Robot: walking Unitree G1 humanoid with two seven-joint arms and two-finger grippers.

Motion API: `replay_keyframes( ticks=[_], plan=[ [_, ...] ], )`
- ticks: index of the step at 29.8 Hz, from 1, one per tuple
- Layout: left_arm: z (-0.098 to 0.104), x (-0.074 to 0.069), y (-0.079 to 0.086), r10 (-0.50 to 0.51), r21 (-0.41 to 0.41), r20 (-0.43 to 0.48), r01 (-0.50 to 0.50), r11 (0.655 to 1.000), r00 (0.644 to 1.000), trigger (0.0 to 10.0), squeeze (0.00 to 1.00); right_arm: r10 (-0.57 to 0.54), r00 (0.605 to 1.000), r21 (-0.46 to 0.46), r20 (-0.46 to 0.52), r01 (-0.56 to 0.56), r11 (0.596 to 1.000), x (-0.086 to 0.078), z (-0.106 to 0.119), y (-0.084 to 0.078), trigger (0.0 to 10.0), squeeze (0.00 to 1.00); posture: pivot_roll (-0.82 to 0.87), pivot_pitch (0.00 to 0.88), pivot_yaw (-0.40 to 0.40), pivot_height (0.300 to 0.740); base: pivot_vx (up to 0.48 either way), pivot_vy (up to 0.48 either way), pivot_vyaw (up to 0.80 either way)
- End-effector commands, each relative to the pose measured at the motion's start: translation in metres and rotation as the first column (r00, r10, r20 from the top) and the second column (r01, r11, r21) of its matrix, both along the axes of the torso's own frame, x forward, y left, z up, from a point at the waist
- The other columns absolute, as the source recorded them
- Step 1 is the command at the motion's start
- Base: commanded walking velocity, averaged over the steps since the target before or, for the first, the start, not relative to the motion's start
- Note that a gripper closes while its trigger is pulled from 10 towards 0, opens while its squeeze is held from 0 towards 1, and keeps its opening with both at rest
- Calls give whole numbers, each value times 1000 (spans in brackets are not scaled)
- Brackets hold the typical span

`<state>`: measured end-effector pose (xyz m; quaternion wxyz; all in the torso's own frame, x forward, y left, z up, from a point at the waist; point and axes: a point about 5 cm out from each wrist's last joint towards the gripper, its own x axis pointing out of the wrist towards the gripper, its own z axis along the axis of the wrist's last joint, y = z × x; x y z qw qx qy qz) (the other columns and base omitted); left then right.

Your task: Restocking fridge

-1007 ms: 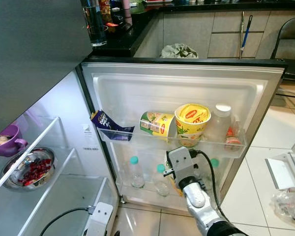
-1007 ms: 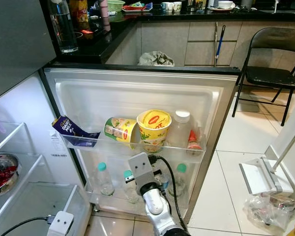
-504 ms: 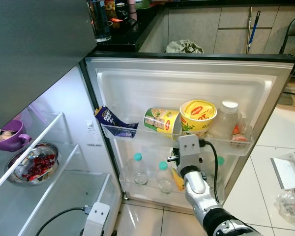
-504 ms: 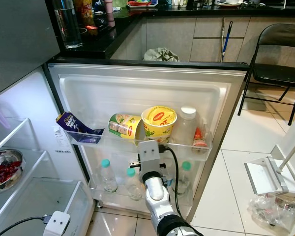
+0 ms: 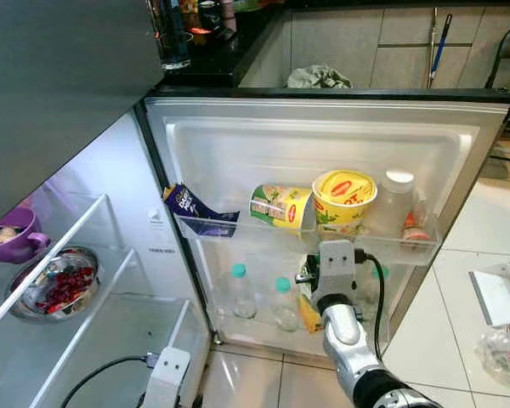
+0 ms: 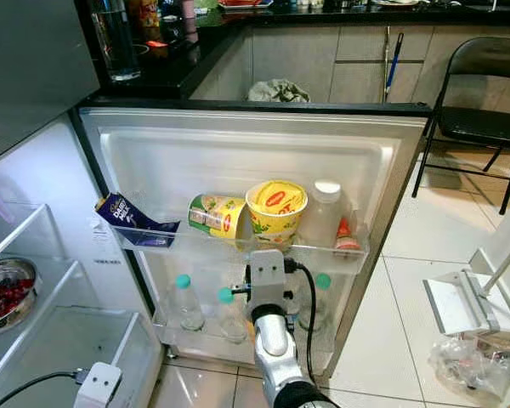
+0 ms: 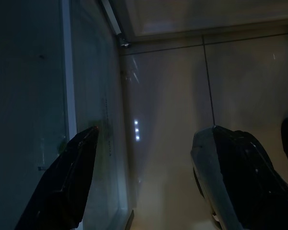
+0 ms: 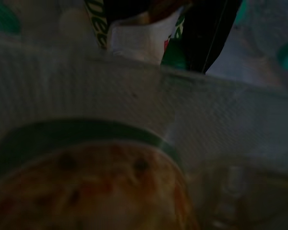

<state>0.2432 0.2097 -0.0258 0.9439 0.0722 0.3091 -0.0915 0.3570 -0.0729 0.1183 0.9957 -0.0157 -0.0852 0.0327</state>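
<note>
Right wrist view — noodle cup [image 8: 91, 187] just beyond right gripper [image 6: 268, 270]

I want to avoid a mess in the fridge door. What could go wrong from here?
1. The right gripper works close under the upper door shelf; a lift could bump it and shake the upright noodle cup.
2. The second cup lies on its side and may roll against its neighbours.
3. The arm's black cable hangs near the bottles below and might snag one.
</note>
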Motion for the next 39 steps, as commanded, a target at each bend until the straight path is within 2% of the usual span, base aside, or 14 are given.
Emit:
replay_keyframes(
  ticks=[1, 3, 9, 16, 21, 22, 24, 25, 26, 29, 32, 39],
  plan=[
    [-4, -8, 6, 8, 14, -27, -8, 1000, 1000, 10000, 0, 2, 1000, -25, 22, -1, 1000, -6, -2, 10, 10000, 0, -11, 227, 55, 626, 0, 0, 0],
    [-4, -8, 6, 7, 15, -28, -7, 1000, 1000, 10000, 0, -2, 999, -45, 38, 4, 999, -6, -2, 11, 10000, 0, -11, 227, 55, 626, 0, 0, 0],
    [-4, -9, 6, 9, 16, -29, -8, 1000, 1000, 10000, 0, -15, 979, -72, 205, 30, 997, -11, 14, 14, 10000, 0, -11, 231, 53, 626, 0, 0, 0],
    [-4, -9, 6, 9, 16, -28, -9, 1000, 1000, 10000, 0, -65, 952, -43, 300, 81, 996, -13, 24, 14, 10000, 0, -12, 235, 52, 626, 0, 0, 0],
    [-4, -9, 6, 10, 18, -26, -9, 1000, 1000, 10000, 0, -82, 953, 15, 290, 81, 997, -13, 27, 18, 10000, 0, -13, 234, 52, 626, 0, 0, 0],
    [-4, -9, 5, 8, 19, -25, -8, 1000, 1000, 10000, 0, -77, 960, 24, 268, 74, 997, -15, 22, 20, 7882, 0, -13, 234, 52, 626, 0, 0, 0],
    [-4, -9, 4, 6, 20, -25, -5, 1000, 1000, 10000, 0, -68, 970, 25, 232, 64, 998, -19, 13, 22, 8863, 0, -16, 232, 50, 626, 0, 0, 0],
    [-4, -9, 4, 6, 20, -25, -5, 1000, 1000, 10000, 0, -68, 970, 25, 232, 64, 998, -19, 13, 22, 8863, 0, -16, 232, 50, 626, 0, 0, 0],
    [-4, -8, 4, 5, 20, -24, -4, 1000, 1000, 10000, 0, -66, 975, 28, 213, 61, 998, -21, 7, 22, 10000, 0, -13, 233, 50, 626, 0, 0, 0],
    [-4, -9, 4, 4, 20, -24, -3, 1000, 1000, 10000, 0, -64, 976, 18, 206, 62, 998, -26, 0, 21, 10000, 0, -14, 234, 51, 626, 0, 0, 0],
    [-4, -9, 4, 4, 22, -25, -3, 1000, 1000, 10000, 0, -107, 971, 55, 216, 98, 994, -29, -2, 16, 10000, 0, -12, 237, 52, 626, 0, 0, 0],
    [-4, -9, 5, 5, 24, -24, -5, 1000, 1000, 10000, 0, -167, 967, 31, 194, 165, 986, -22, 1, 11, 10000, 0, -13, 238, 54, 626, 0, 0, 0]
  ],
)
